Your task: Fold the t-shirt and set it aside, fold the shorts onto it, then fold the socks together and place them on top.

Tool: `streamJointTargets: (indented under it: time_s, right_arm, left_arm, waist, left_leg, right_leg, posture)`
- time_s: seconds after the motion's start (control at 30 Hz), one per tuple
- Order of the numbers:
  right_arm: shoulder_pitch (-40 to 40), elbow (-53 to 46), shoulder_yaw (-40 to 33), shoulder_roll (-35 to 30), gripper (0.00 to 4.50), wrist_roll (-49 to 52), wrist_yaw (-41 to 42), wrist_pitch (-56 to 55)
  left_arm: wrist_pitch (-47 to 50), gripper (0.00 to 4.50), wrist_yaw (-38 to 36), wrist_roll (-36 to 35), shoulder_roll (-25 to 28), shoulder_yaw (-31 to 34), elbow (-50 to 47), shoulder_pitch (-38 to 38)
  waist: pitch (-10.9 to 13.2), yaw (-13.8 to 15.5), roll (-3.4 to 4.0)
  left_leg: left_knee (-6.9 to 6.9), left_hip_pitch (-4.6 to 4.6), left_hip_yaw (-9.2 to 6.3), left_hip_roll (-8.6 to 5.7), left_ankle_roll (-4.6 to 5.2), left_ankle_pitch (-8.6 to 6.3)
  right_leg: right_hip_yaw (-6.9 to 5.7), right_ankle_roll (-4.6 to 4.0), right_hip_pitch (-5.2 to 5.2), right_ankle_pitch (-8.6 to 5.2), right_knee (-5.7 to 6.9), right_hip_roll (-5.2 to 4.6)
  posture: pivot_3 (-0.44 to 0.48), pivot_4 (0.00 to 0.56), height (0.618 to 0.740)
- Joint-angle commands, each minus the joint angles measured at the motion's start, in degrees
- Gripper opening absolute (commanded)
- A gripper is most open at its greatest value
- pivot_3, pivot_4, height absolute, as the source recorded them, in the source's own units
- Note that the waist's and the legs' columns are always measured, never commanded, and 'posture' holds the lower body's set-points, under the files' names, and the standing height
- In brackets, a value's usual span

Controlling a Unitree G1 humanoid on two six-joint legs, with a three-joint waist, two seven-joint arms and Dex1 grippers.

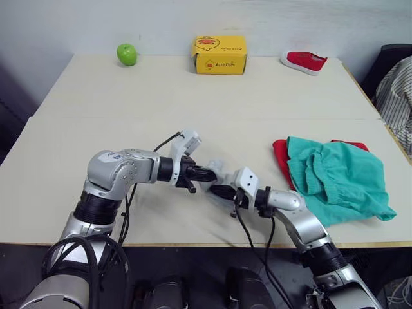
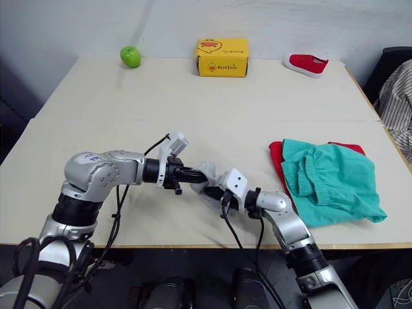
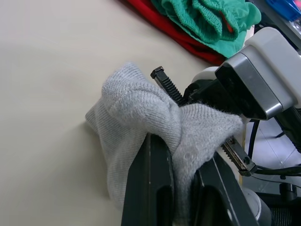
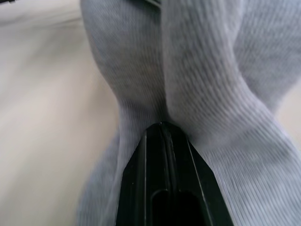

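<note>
Item: socks [image 3: 155, 127], grey bundle, near table [image 1: 193, 90] front edge, pinched by my left gripper [image 1: 207, 174] and right gripper [image 1: 219, 189]. Shorts [image 1: 338, 177] atop t-shirt [image 1: 279, 154]. Advice: keep both pinches firm, tuck evenly.

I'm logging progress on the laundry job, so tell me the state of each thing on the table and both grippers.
T-shirt: folded, under the shorts.
Shorts: folded, lying on the t-shirt.
Socks: bunched together, gripped from both sides.
Left gripper: shut on the socks.
Right gripper: shut on the socks.
</note>
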Motion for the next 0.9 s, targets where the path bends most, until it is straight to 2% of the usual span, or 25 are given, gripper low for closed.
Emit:
streamJointTargets:
  time_s: [0.03,0.2,0.3,0.47,0.57,0.7,0.9]
  right_arm:
    - [2.62,0.93,-0.59,-0.64,0.0,-1.31,-1.91,1.27]
    - [4.18,-0.19,-0.68,-0.5,0.0,-1.69,-3.77,1.14]
    - [5.72,-6.51,0.15,-4.0,0.0,-3.43,-3.34,3.14]
    - [9.67,-16.62,-2.52,-6.27,0.0,-0.03,-4.82,11.47]
    - [13.48,-19.98,-4.68,-8.56,0.0,0.91,-5.13,13.8]
    - [18.57,-23.4,-9.18,-10.79,0.0,3.61,-5.65,16.02]
    - [21.52,-23.31,-14.39,-12.88,0.0,5.1,-6.36,15.89]
  left_arm:
    - [-5.27,0.01,-2.35,2.63,-2.99,-2.85,2.76,-2.54]
    - [-10.46,0.01,-5.77,5.96,-6.01,-6.19,6.3,-3.29]
    - [-12.93,0.01,-7.1,7.59,-7.01,-7.18,7.55,-2.19]
    - [-17.73,0.01,-8.95,10.45,-8.12,-8.15,9.48,-0.55]
    - [-23.61,0.95,-10.71,14.1,-7.84,-10.28,10.58,-0.08]
    - [-27.54,2.2,-13.29,14.94,-8.82,-9.85,11.81,0.44]
    - [-33.47,4.11,-19.27,16.05,-7.76,-10.0,11.1,2.65]
  waist:
    - [0.0,0.21,0.0]
    - [0.0,0.56,-0.01]
    - [0.01,1.07,0.0]
    - [0.01,1.44,0.0]
    - [0.02,1.52,0.0]
    - [0.02,1.57,-0.01]
    - [0.03,1.53,-0.02]
  left_leg:
    - [0.0,0.0,0.0,0.0,0.0,0.0]
    - [0.04,0.0,0.02,-0.02,0.06,-0.01]
    - [0.05,-0.01,0.02,-0.01,0.07,-0.01]
    - [0.07,-0.04,0.0,-0.03,0.16,-0.07]
    - [0.06,-0.06,-0.01,-0.03,0.21,-0.1]
    - [0.07,-0.07,-0.01,-0.02,0.28,-0.14]
    - [0.08,-0.08,0.0,-0.02,0.37,-0.19]
  right_leg:
    - [-0.02,0.0,0.0,0.0,-0.01,0.0]
    - [-0.08,0.01,0.01,0.01,-0.06,-0.03]
    - [-0.09,0.01,-0.01,0.0,-0.06,-0.03]
    - [-0.1,0.01,-0.01,0.0,-0.1,-0.11]
    - [-0.15,0.01,-0.01,0.0,-0.14,-0.1]
    - [-0.17,0.01,0.0,0.0,-0.2,-0.11]
    - [-0.18,0.03,0.01,0.01,-0.23,-0.13]
  posture:
    - [0.0,0.15,0.74]
    - [0.0,0.15,0.74]
    - [0.0,0.15,0.74]
    - [0.0,0.15,0.74]
    - [0.0,0.15,0.74]
    - [0.0,0.15,0.74]
    - [0.0,0.15,0.74]
